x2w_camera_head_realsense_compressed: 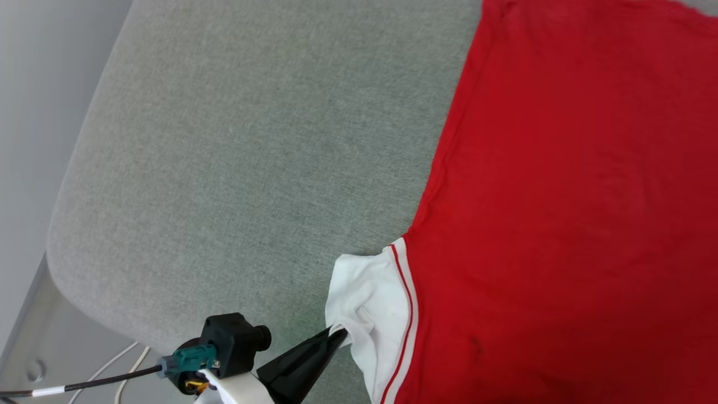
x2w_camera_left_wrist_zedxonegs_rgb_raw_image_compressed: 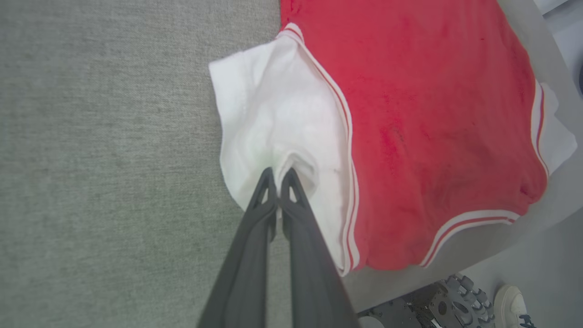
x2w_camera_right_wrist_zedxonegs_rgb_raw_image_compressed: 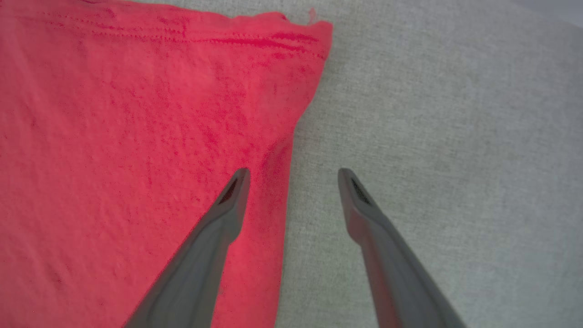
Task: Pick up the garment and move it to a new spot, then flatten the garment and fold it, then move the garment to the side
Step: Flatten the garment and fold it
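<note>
Garment lies spread on the grey tabletop, soft, light and limp, so take it by its edges. Your left gripper has its jaws closed on the white sleeve; your right gripper holds its jaws agape astride the side edge.

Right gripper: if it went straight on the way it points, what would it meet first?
Probably the red shirt, at its side edge. The open right gripper straddles that edge, one finger over cloth, the other over the grey padded surface; its height above them is unclear.
</note>
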### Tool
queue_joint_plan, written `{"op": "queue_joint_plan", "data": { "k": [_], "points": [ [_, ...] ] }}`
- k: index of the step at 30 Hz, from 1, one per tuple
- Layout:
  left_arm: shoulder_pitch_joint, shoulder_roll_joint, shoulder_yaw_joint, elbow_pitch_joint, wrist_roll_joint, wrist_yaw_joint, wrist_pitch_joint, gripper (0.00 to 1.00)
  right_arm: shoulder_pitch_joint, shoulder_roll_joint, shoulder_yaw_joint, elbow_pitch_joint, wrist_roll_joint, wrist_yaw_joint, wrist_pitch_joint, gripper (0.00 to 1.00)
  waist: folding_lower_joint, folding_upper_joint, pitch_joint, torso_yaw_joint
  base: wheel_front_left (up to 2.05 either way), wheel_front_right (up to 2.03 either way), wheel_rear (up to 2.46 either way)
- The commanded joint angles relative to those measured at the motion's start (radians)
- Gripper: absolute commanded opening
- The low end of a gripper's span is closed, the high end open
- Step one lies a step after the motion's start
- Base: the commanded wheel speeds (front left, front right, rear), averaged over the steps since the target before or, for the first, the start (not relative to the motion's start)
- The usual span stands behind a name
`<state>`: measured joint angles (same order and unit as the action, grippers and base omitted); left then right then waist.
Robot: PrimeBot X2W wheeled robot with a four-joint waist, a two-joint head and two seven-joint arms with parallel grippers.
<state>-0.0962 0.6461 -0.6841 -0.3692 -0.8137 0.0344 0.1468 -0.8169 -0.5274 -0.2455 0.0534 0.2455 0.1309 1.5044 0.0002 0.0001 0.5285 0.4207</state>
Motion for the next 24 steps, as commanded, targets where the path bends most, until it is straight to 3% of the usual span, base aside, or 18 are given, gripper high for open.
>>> {"op": "queue_joint_plan", "data": {
  "k": [1,11,12,13,14,24],
  "points": [
    [-0.02,-0.013,-0.005,0.0,0.005,-0.007,-0.005,0.0,-0.031,-0.009,-0.003,0.01,-0.026,0.0,0.012,1.0,-0.0002,-0.0001,0.063,0.062,0.0,0.0,0.0],
    [-0.064,-0.037,-0.015,0.022,0.02,-0.031,-0.014,0.0,-0.06,-0.005,-0.001,0.056,-0.101,0.0,0.052,1.0,-0.0002,-0.0001,0.129,0.112,0.0,0.0,0.0],
    [-0.065,-0.039,-0.018,0.026,0.021,-0.033,-0.016,0.0,-0.048,-0.003,0.002,0.062,-0.099,0.0,0.055,0.9,-0.0002,-0.0001,0.131,0.113,0.0,0.0,0.0],
    [-0.068,-0.041,-0.018,0.029,0.021,-0.034,-0.017,0.0,-0.035,0.0,0.003,0.064,-0.099,0.0,0.057,0.4,-0.0002,-0.0001,0.133,0.114,0.0,0.0,0.0],
    [-0.069,-0.042,-0.018,0.032,0.019,-0.035,-0.018,0.0,-0.025,0.005,0.0,0.064,-0.098,0.0,0.058,0.0,-0.0002,-0.0001,0.134,0.113,0.0,0.0,0.0],
    [-0.082,-0.024,0.004,0.051,0.05,-0.014,-0.04,0.0,0.052,0.017,-0.015,0.068,-0.063,0.0,0.023,0.0,-0.0002,-0.0001,0.055,0.054,0.0,0.0,0.0]
  ]
}}
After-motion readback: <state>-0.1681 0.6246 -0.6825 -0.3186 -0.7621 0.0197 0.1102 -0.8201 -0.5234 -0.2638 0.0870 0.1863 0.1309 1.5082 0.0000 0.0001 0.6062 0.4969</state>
